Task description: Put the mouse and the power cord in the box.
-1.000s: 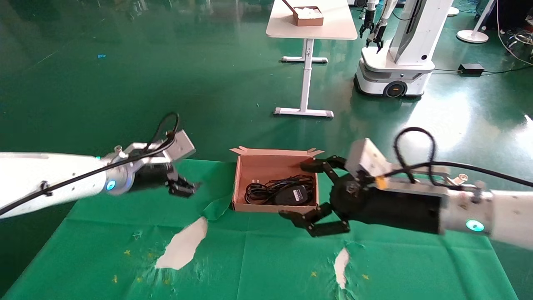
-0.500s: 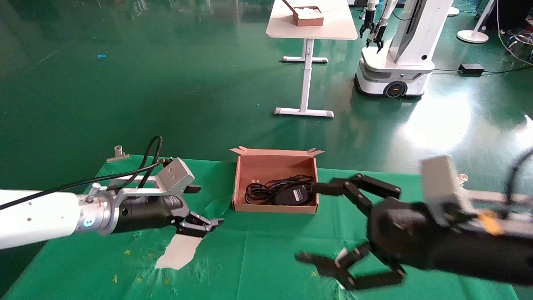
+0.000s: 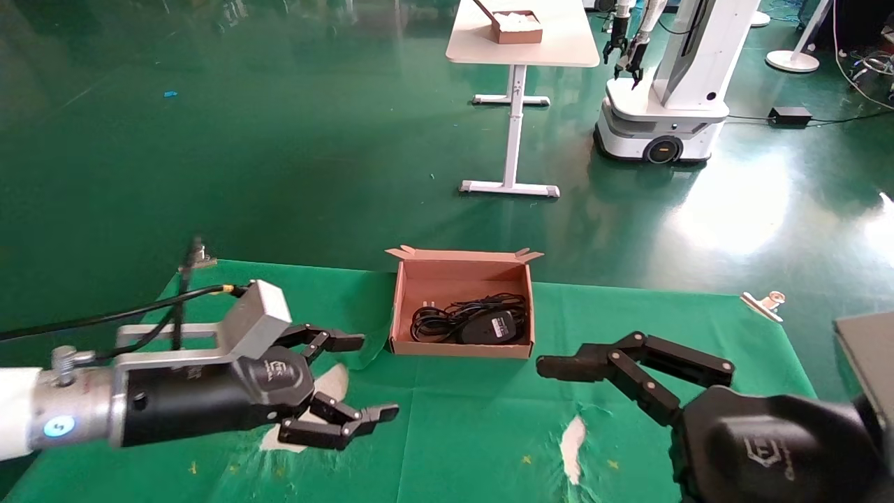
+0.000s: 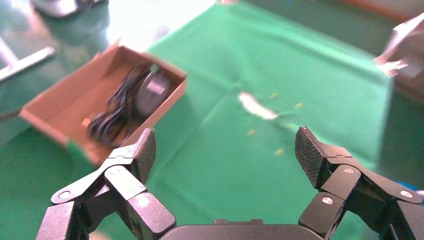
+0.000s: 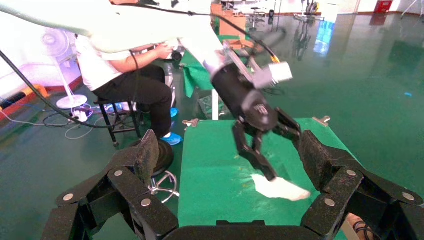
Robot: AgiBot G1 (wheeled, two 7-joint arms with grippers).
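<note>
The brown cardboard box (image 3: 457, 269) stands open at the far middle of the green table. Inside it lie the black mouse (image 3: 489, 327), white label up, and the coiled black power cord (image 3: 436, 318) beside it. The left wrist view shows the same box (image 4: 55, 95), mouse (image 4: 152, 90) and cord (image 4: 112, 117). My left gripper (image 3: 377, 376) hovers open and empty over the cloth, near-left of the box. My right gripper (image 5: 227, 150) is open and empty too, near-right of the box, well above the table's front.
The green cloth has white torn patches (image 3: 307, 412) (image 3: 573, 440). Metal clips (image 3: 765, 304) (image 3: 198, 258) hold its far corners. Beyond stand a white table with another brown box (image 3: 517, 28) and a second robot (image 3: 670, 84). A seated person (image 5: 130, 75) is beside the table.
Both arms have drawn back from the box toward the table's near edge. The left gripper's fingers have stayed open. The right gripper stayed open. The box contents have not moved.
</note>
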